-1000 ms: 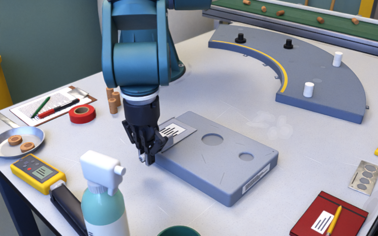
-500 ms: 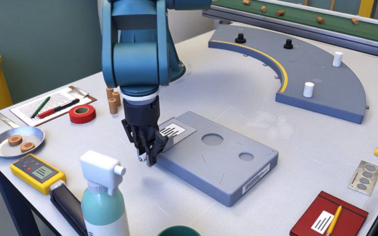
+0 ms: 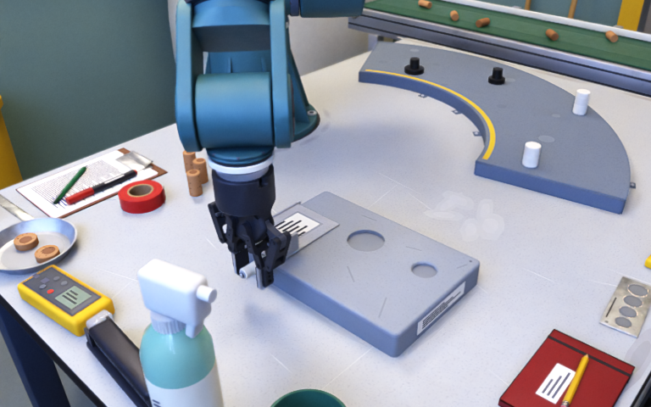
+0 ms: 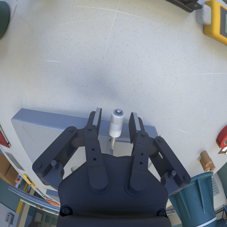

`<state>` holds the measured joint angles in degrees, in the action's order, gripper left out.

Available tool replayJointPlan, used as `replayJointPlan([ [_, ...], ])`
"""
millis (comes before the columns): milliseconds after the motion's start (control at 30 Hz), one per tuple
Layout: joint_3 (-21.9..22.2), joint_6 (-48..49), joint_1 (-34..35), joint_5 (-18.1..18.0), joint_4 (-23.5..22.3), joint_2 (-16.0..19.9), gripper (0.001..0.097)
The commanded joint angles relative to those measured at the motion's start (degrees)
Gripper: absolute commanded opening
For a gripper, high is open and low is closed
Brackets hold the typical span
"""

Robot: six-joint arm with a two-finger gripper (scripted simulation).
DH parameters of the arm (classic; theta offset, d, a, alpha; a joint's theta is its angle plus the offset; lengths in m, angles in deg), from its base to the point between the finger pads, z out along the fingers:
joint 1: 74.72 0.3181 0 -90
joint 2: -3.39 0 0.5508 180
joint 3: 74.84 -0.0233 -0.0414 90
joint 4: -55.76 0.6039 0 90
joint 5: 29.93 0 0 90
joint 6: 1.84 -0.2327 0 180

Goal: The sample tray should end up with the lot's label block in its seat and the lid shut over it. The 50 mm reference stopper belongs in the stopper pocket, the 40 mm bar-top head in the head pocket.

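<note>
The grey sample tray [image 3: 379, 269] lies flat in the middle of the table. Its lid [image 3: 302, 224], with a white barcode label, lies flat at the tray's left end. A small white lid handle [image 4: 116, 123] sticks out from that end. My gripper [image 4: 115, 123] stands open around the handle at the tray's left edge and holds nothing. The tray's two round pockets, one large [image 3: 366, 240] and one small [image 3: 424, 270], are empty. Two white stoppers [image 3: 531, 154] and two black heads [image 3: 414, 65] stand on the curved grey rack at the far right.
A curved grey rack [image 3: 518, 125] fills the far right corner. A spray bottle [image 3: 177, 336] stands at the near edge, left of a green cup [image 3: 307, 398]. A yellow meter [image 3: 65, 298], a dish, red tape [image 3: 141, 196], loose corks and a clipboard lie to the left.
</note>
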<state>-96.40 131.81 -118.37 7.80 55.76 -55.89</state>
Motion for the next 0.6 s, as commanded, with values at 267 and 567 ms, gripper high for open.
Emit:
replayJointPlan([
  [267, 0.0, 0.0, 0.0, 0.4, 0.0, -0.5, 0.0480],
  [567, -0.1, 0.0, 0.0, 2.6, 0.0, -2.7, 0.0480],
])
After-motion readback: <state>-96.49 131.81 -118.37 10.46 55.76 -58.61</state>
